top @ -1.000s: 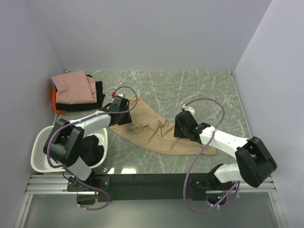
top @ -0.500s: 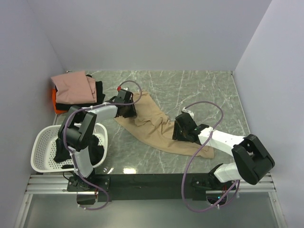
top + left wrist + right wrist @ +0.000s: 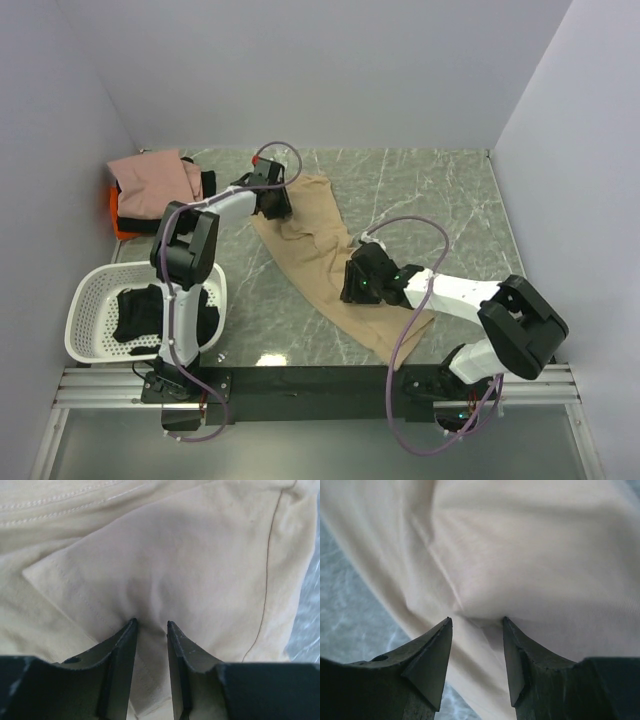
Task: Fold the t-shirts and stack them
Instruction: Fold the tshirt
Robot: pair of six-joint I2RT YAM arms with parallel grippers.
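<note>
The tan t-shirt (image 3: 315, 245) lies drawn out in a long diagonal band across the marble table (image 3: 430, 190), and the two-point press explains it. The left gripper (image 3: 275, 203) has its fingers part open, pressing on the cloth at the far end, near the stack of folded shirts (image 3: 150, 185) in the far left corner, while the right gripper (image 3: 352, 287) rests part open on the same cloth toward the near end. Pressing at two points looks meant to pull the fabric flat for folding, with the white basket (image 3: 85, 290) and its dark garment beside the left arm's base.
</note>
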